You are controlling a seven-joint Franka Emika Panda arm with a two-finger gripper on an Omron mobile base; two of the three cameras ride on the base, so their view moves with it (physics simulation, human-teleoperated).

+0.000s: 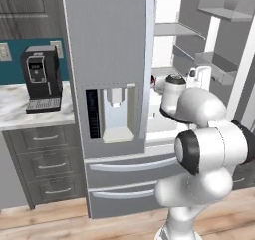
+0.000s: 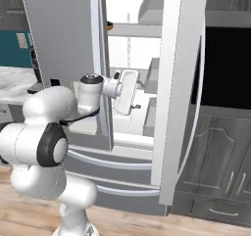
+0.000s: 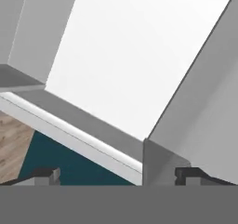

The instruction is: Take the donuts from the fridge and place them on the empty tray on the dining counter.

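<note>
The fridge point(image 1: 107, 45) stands with its left door shut and its right door point(image 2: 177, 93) swung open onto a white inside. My gripper point(image 3: 118, 175) is open, its fingertips point(image 3: 46, 174) wide apart with nothing between them. It faces a white inner wall and grey shelf edges. The hand point(image 2: 126, 90) reaches into the opening at mid height, just past the shut door's edge. A small dark and orange bit point(image 2: 109, 26) peeks out on an upper shelf, and I cannot tell whether it is one of the donuts. The tray and the dining counter are out of view.
A black coffee machine point(image 1: 41, 79) stands on the marble worktop point(image 1: 15, 109) over grey drawers, left of the fridge. Door bins point(image 1: 219, 67) line the open door. Dark cabinets point(image 2: 225, 181) stand to the right. The fridge's bottom drawers point(image 1: 124, 181) are shut.
</note>
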